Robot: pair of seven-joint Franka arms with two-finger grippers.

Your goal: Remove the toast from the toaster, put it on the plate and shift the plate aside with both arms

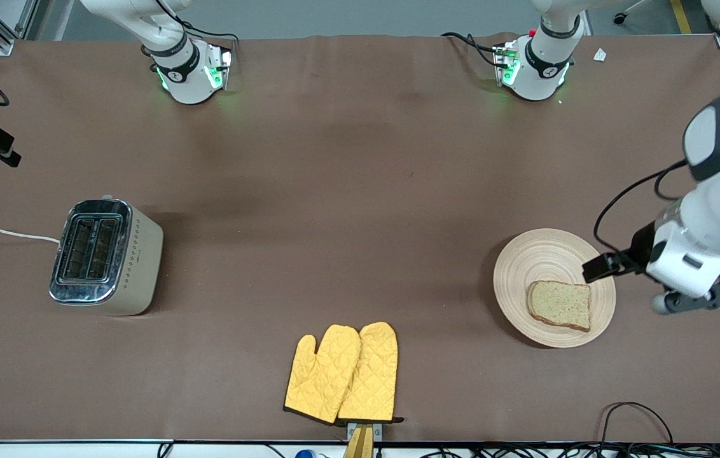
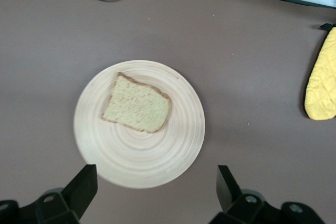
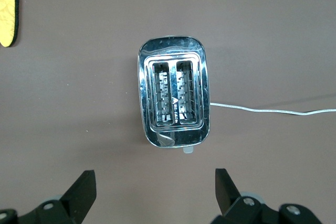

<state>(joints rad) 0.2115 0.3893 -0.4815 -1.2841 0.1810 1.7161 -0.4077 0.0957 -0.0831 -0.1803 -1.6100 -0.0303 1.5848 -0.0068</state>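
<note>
1. Front view: the toast (image 1: 559, 305) already lies on the plate (image 1: 544, 261), toward the left arm's end of the table; the toaster (image 1: 104, 256) stands empty, toward the right arm's end.
2. Left wrist view: the left gripper (image 2: 156, 184) hangs spread over the plate's rim, holding nothing.
3. Right wrist view: the right gripper (image 3: 155, 186), spread and empty, hovers over the toaster; it stays still, away from the plate.
</note>
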